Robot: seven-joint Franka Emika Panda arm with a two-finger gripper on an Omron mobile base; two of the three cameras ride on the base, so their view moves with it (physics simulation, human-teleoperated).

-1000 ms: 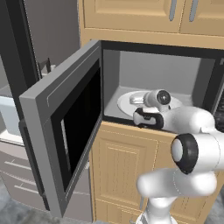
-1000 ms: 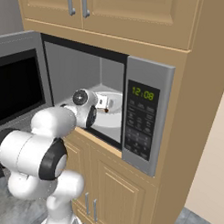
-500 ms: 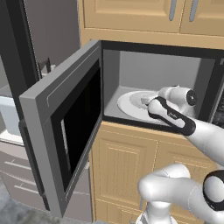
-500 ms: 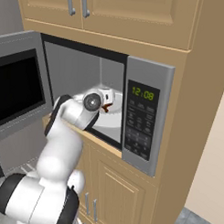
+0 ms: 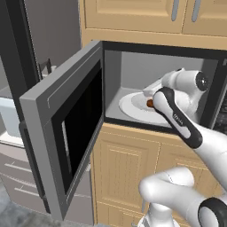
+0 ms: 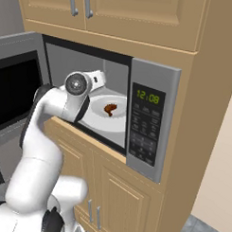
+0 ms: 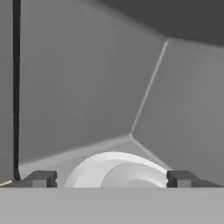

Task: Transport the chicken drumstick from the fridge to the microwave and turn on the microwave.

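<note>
Backing the hand straight out of the cavity looks like the step now, since the chicken drumstick (image 6: 110,108) lies free on the white turntable plate (image 6: 101,121) and nothing is held. The gripper (image 7: 111,178) has its jaws spread wide and empty, its two dark tips standing well apart over the plate's near rim in the hand view. To do this well, I would keep the wrist level and draw it clear of the opening without brushing the plate or nudging the meat, then swing round to the open door (image 5: 66,133), which hangs out to the left, and push it fully shut before reaching for the control panel (image 6: 146,126) on the right. The microwave (image 6: 152,90) is built into light wooden cabinetry, with cupboard doors (image 6: 105,193) below and more above. Its grey inner walls are bare behind the plate. Farther left in the left base view stands the fridge (image 5: 17,66), dark grey.
</note>
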